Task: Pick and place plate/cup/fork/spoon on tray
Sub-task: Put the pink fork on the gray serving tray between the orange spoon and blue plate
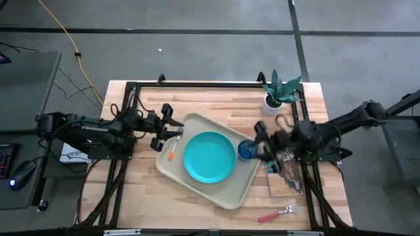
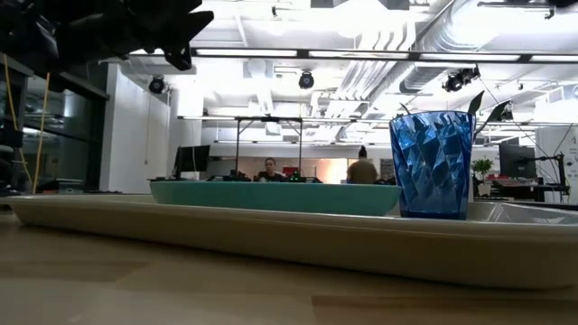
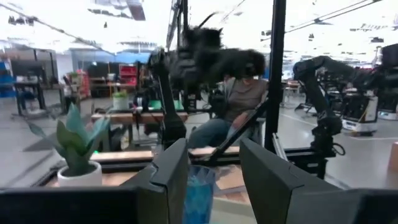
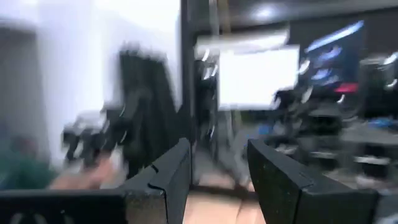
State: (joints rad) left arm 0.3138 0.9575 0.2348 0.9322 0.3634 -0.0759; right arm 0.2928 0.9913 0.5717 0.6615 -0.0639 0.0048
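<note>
The beige tray (image 1: 172, 172) lies mid-table. The teal plate (image 1: 209, 157) rests flat on it, also in the low view (image 2: 275, 196). The blue cup (image 1: 246, 151) stands upright on the tray's right part (image 2: 432, 164). The orange-handled spoon (image 1: 172, 153) lies on the tray's left part. The red-handled fork (image 1: 279, 212) lies on the table at the near right. My left gripper (image 1: 173, 130) is open and empty above the tray's far left corner. My right gripper (image 1: 262, 141) is open and empty (image 4: 219, 171), just right of the cup.
A white pot with a green plant (image 1: 278, 93) stands at the far right. A light tan board with a dark and brown picture (image 1: 287, 172) lies right of the tray, under my right arm. Black frame rails (image 1: 197, 84) run along the table's edges. People sit in the room beyond (image 2: 269, 168).
</note>
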